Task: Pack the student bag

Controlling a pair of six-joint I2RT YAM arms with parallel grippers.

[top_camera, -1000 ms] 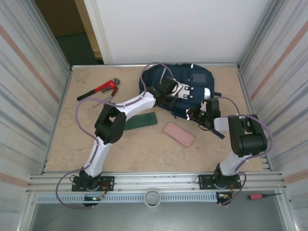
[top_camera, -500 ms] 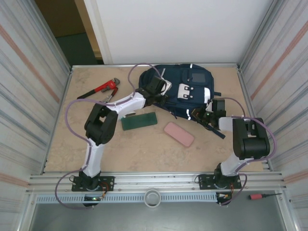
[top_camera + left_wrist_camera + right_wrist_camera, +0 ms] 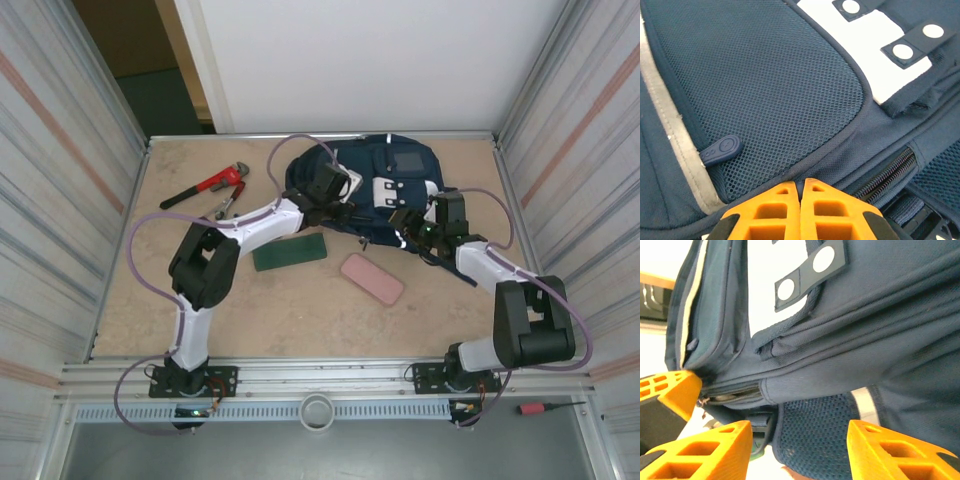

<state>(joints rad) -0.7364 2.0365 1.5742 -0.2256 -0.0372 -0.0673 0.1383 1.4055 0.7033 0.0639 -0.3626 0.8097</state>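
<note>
Student bag (image 3: 395,175) lying at worktop's (image 3: 300,310) far edge, right of centre. My left claw (image 3: 801,189) pinched shut at seam beside zipper (image 3: 885,175); right claw (image 3: 797,440) gaping, gripping nothing, straddling bag's edge. Best, I reckon: anchoring fabric, pulling zipper straight. Counting one bag, one green case (image 3: 289,251), one pink case (image 3: 372,278), one wrench (image 3: 205,186).
</note>
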